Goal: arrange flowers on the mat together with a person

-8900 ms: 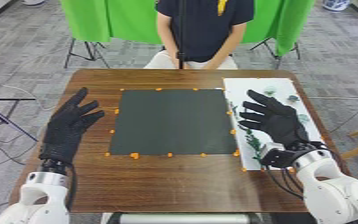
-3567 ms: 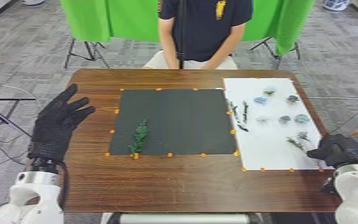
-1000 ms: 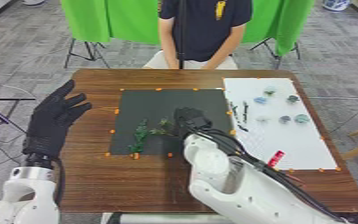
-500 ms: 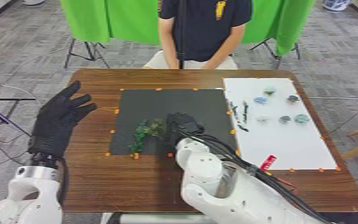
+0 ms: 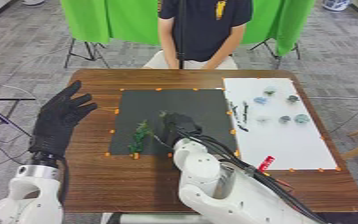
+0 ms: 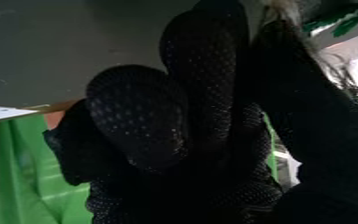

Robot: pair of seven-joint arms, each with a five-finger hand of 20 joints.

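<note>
The brown wooden table [image 5: 140, 187] spreads out below my two white arms, and every clock direction I give is as the head view shows it. The dark grey square mat [image 5: 140, 102] lies left of the table's middle, and the white rectangular sheet [image 5: 291, 150] runs along its 3 o'clock side. My left hand [image 5: 58, 117], in its black fabric glove, hangs off the mat's 9 o'clock edge, its fingers released and reaching up towards 1 o'clock, holding nothing. My right arm comes in from 5 o'clock, and my black-gloved right hand [image 5: 182, 122] is over the mat's centre. In the wrist view I have fingers and thumb brought together on a thin, wispy pale-green sprig [image 6: 285, 11]. The dense leafy green sprig [image 5: 141, 136] lies at the mat's 8 o'clock, just beside the one I'm gripping. On the sheet, two slender dark stems [image 5: 245, 112] lie at 10 o'clock, near the mat. Small blue, grey and pale green flower heads [image 5: 302, 118] sit apart from one another between 11 and 2 o'clock. A red tag [image 5: 266, 162] shows beside my right forearm at the sheet's 7 o'clock, and little orange blobs [image 5: 233, 131] dot the mat's border.
</note>
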